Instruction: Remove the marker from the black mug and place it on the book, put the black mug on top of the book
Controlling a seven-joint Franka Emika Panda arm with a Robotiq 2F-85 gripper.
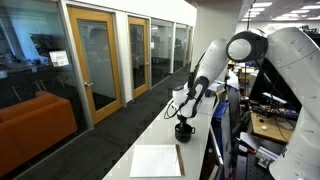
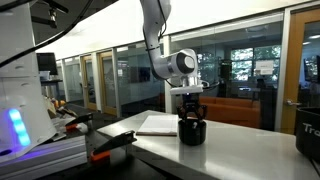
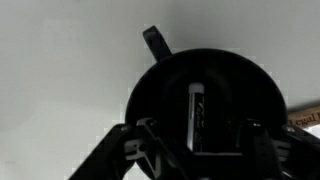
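The black mug [image 1: 183,130] stands upright on the white table, just beyond the book [image 1: 157,160]. Both also show in an exterior view, the mug [image 2: 192,131] in front of the white book [image 2: 158,124]. In the wrist view the mug [image 3: 150,85] takes up the lower middle of the frame, handle at the upper left. The marker [image 3: 197,108] stands inside it, dark with a white-labelled barrel. My gripper [image 3: 197,142] is open right above the mug's mouth, one finger on each side of the marker, with a gap on both sides. It shows the same in both exterior views [image 1: 184,116] [image 2: 190,112].
The book has a dark edge on the side nearest the mug. A larger black vessel [image 2: 308,135] stands at the table's edge. A red-handled tool [image 2: 105,150] and a lit device [image 2: 15,125] lie near the camera. A cluttered desk [image 1: 265,125] is beside the table.
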